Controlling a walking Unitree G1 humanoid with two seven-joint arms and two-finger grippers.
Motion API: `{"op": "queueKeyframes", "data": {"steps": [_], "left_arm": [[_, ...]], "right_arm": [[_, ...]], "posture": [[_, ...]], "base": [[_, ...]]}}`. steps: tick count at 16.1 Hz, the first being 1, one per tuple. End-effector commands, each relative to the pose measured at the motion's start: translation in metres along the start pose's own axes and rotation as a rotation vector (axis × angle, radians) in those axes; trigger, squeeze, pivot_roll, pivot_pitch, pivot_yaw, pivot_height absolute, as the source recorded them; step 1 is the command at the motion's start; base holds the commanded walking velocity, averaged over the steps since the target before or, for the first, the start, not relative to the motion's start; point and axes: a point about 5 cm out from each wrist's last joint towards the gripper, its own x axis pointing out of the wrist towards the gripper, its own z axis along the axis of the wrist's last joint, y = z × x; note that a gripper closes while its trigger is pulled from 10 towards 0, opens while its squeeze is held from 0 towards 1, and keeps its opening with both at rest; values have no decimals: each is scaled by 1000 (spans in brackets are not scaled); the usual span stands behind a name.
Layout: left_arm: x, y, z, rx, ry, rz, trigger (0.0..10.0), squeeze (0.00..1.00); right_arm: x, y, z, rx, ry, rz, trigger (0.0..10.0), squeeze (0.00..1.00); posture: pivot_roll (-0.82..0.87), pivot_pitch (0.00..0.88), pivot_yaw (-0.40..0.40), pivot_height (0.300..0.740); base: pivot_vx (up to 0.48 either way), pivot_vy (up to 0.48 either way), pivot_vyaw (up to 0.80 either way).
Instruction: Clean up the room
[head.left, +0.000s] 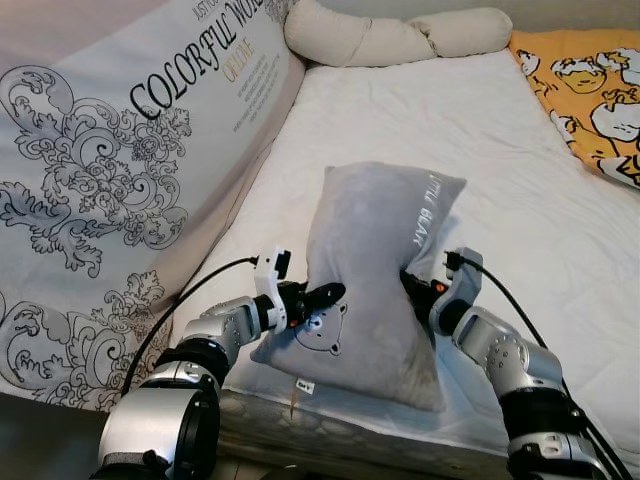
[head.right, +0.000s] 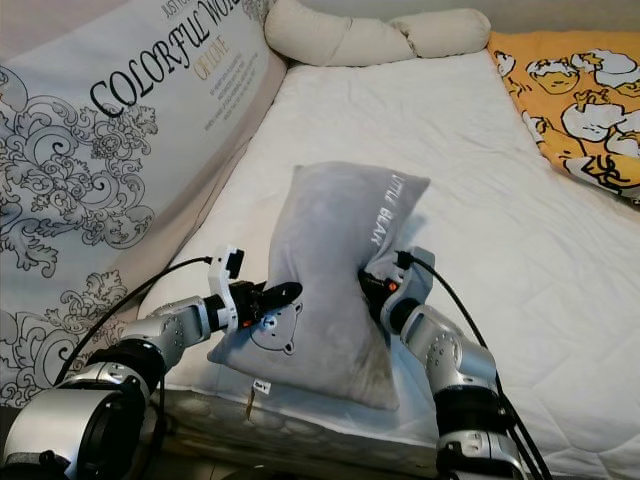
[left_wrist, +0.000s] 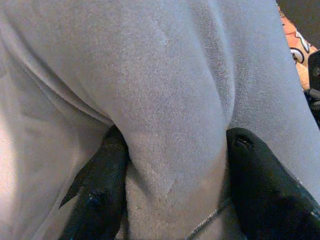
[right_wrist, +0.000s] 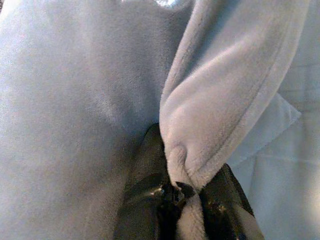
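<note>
A grey plush pillow (head.left: 375, 260) with a bear face and white lettering lies near the front edge of the white mattress (head.left: 500, 170), its far end raised. My left gripper (head.left: 322, 297) pinches the pillow's left side; a thick fold of grey fabric (left_wrist: 175, 165) bulges between its two black fingers (left_wrist: 102, 190). On the pillow's right side my right gripper (head.left: 412, 285) is shut on a thin edge of the grey fabric (right_wrist: 185, 165), squeezed between the black fingers (right_wrist: 150, 200).
A large printed cushion (head.left: 110, 170) with black scrollwork leans along the bed's left side. Cream bolster pillows (head.left: 390, 38) lie at the head of the bed. A yellow cartoon blanket (head.left: 590, 90) covers the far right. The mattress front edge (head.left: 350, 425) is just below the pillow.
</note>
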Motion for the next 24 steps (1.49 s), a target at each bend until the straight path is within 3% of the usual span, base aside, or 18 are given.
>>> {"op": "queueKeyframes", "data": {"steps": [1,4,6,7,9,13,15,16,20,22,24], "left_arm": [[3,-3,-8,23,59,-7,0,0],[5,-3,-8,169,112,19,0,0],[6,-4,0,333,90,48,0,0],[10,-11,9,365,34,28,0,0],[17,-20,16,319,-22,-14,0,0],[23,-28,14,276,-10,-69,0,0],[21,-29,22,297,-46,-61,0,0],[18,-30,38,313,-103,-46,0,0],[4,-39,71,401,-254,-40,0,0],[-1,-38,68,467,-252,10,0,0],[-5,-38,64,441,-267,49,0,0]], "right_arm": [[11,23,-1,-23,13,86,0,0],[13,25,-5,-22,36,92,0,0],[13,25,-5,-52,16,77,0,0],[14,27,0,-116,-23,66,0,0],[18,36,3,-177,-44,100,0,0],[22,46,10,-242,-68,123,0,0],[22,48,23,-244,-161,106,0,0],[20,52,36,-189,-261,122,0,0],[8,55,45,-211,-377,120,0,0],[0,49,40,-225,-388,71,0,0],[-1,48,30,-212,-388,56,0,0]], "posture": [[-55,0,157,740],[-42,0,142,740],[-41,0,140,740],[-28,0,126,740],[-22,0,116,740],[-25,0,118,740],[-24,0,123,740],[-17,0,123,740],[-23,0,141,740],[-6,0,128,740],[3,0,126,740]], "base": [[0,0,0],[0,0,0],[0,0,0],[0,0,0],[0,0,0],[0,0,0],[0,0,0],[0,0,0],[0,0,0],[0,0,0],[0,0,0]]}}
